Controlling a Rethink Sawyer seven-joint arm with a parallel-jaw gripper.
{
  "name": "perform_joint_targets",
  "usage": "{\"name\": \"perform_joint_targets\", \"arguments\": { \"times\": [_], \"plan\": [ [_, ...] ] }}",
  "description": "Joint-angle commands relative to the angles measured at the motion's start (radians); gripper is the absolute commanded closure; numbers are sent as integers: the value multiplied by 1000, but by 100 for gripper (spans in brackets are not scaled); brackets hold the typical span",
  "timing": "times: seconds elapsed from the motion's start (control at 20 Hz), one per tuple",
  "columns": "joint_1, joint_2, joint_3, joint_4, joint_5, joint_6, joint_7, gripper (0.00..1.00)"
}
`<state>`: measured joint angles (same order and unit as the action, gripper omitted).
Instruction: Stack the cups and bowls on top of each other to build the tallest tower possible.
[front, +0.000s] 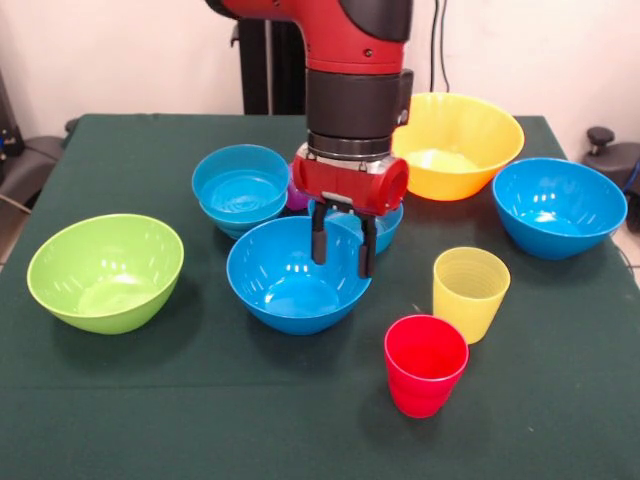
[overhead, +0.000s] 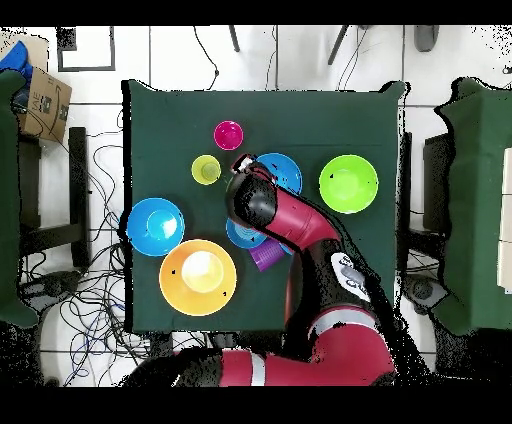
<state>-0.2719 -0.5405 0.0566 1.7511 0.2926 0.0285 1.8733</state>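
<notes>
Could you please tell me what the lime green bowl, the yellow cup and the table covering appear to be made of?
The lime green bowl looks like glossy moulded plastic: bright highlights sit on its smooth inside. The yellow cup seems to be thin plastic too, slightly translucent, with fine horizontal ribs. The table covering is probably dark green cloth or felt: matte, with no reflections.

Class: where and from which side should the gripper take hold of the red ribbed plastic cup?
Grip the rim wall of the red ribbed plastic cup from straight above, one finger inside, one outside. It stands upright, mouth open, apart from the yellow ribbed cup.
</notes>
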Motion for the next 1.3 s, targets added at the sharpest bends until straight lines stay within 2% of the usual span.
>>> {"name": "perform_joint_targets", "arguments": {
  "times": [0.05, 0.2, 0.5, 1.0, 1.3],
  "plan": [
    [22, 98, 17, -64, 32, 0, 171, 0],
    [28, 115, 8, -70, 28, -17, 170, 0],
    [62, 145, -52, -98, 30, 10, 155, 0],
    [38, 185, -22, -106, 4, -52, 164, 0],
    [36, 179, -2, -97, 5, -75, 182, 0]
  ]
}}
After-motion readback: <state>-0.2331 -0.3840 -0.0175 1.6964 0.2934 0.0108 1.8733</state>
